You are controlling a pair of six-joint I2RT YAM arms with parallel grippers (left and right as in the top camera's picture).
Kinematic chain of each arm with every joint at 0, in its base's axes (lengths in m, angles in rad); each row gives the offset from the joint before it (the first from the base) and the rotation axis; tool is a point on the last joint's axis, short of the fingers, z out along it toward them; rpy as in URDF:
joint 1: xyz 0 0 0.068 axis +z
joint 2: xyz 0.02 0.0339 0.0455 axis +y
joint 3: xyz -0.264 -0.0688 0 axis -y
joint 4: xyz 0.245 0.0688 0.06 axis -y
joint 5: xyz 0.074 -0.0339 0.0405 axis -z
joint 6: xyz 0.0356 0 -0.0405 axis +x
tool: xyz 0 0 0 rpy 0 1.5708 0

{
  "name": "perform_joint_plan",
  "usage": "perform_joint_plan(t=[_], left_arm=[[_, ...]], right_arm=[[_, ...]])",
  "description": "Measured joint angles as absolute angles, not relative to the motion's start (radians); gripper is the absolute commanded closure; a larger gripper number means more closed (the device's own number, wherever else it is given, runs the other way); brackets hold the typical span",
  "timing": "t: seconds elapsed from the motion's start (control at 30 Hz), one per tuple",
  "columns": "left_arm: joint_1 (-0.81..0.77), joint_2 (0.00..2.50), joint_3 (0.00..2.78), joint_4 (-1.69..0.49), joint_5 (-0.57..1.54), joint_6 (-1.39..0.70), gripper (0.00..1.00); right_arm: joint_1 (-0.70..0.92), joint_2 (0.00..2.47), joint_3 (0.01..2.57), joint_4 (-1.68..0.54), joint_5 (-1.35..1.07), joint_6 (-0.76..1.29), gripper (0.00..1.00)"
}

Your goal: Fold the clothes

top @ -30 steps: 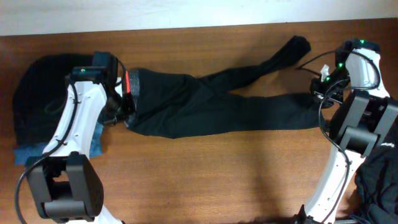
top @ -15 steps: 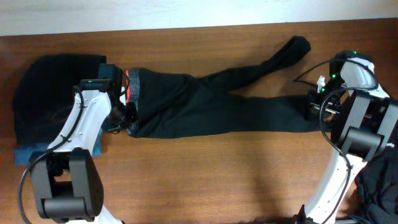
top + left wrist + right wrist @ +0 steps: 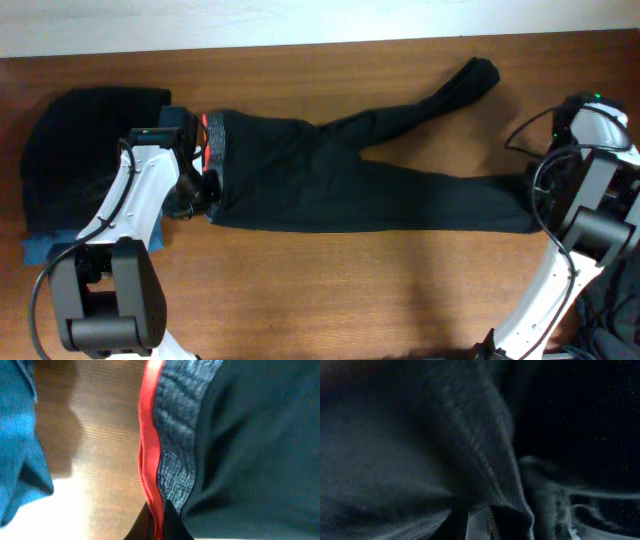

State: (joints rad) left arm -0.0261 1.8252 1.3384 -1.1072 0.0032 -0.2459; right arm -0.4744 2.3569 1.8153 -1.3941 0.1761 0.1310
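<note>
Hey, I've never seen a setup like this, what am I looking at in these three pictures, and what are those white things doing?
Those white things are two robot arms at a wooden table, each ending in a two-finger gripper. The wide picture comes from a camera above the table; the two close-ups come from cameras on the wrists. Long black leggings lie stretched across the table. The left gripper is pinched shut on their grey waistband with its red edge; the right gripper is shut on the end of one leg. A black pile and a blue cloth lie beside the left arm, another dark garment beside the right.
</note>
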Motion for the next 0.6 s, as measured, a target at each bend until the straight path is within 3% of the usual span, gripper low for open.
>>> perform_joint_plan(t=[0.5,0.53,0.57,0.6], left_arm=[[-0.026,1.825,1.337,-1.251,0.011,-0.246,1.0],[-0.026,1.825,1.337,-1.258,0.011,-0.246,0.77],[-0.026,1.825,1.337,-1.262,0.011,-0.246,0.39],[-0.026,1.825,1.337,-1.263,0.011,-0.242,0.13]], right_arm=[[-0.49,2.357,1.812,-1.393,0.221,0.136,0.81],[-0.49,2.357,1.812,-1.393,0.221,0.136,0.81],[-0.49,2.357,1.812,-1.393,0.221,0.136,0.81],[-0.49,2.357,1.812,-1.393,0.221,0.136,0.81]])
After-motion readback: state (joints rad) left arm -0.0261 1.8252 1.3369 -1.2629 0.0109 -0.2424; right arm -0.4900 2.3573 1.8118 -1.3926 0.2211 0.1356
